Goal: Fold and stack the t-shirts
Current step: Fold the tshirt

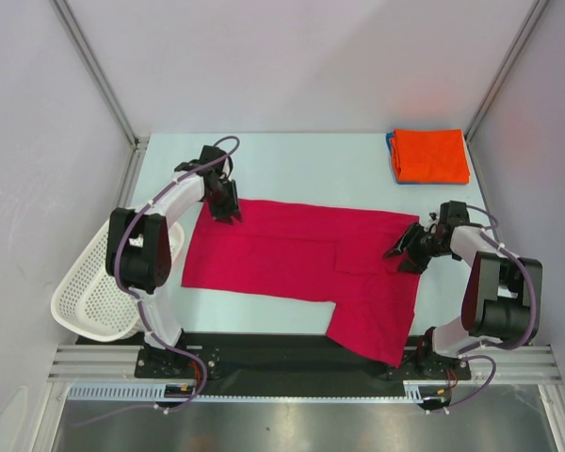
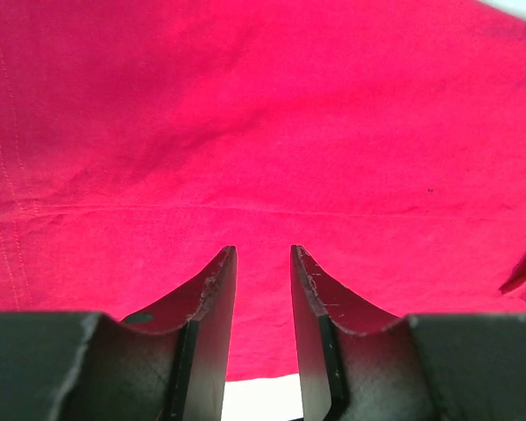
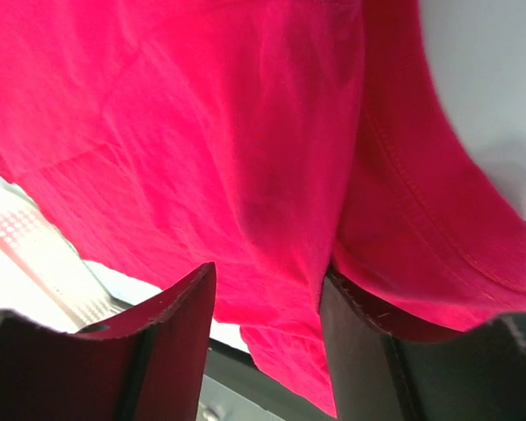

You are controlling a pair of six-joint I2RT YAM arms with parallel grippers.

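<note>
**Top external.** The crimson t-shirt [image 1: 292, 254] lies spread flat on the table [image 1: 301, 165], with one flap running toward the near edge at lower right. It is only partly folded, I judge. The left gripper [image 1: 228, 209] sits at the shirt's far-left corner and the right gripper [image 1: 402, 252] at its right edge. The orange t-shirt [image 1: 430, 155] is folded at the far-right corner, and a sliver of the blue t-shirt [image 1: 392, 151] shows under its left side. The white basket [image 1: 89, 287] hangs off the table's left edge.

**Left wrist.** The jaws stand a narrow gap apart with nothing pinched. Crimson cloth fills the view beyond them, and its edge and bare table show low in the gap.

**Right wrist.** The jaws are parted wide. Cloth lies across the gap, unclamped, and a stitched hem lies off to the right.

**Handling (judgement).** The fabric is light, limp and thin. It will drape and drag rather than hold shape, and it may wrinkle or unfold if pulled fast. The best holds are the hems and corners, where the doubled stitching gives the pads something to bite. I'd pinch both ends of one edge so the fold carries over evenly.
</note>
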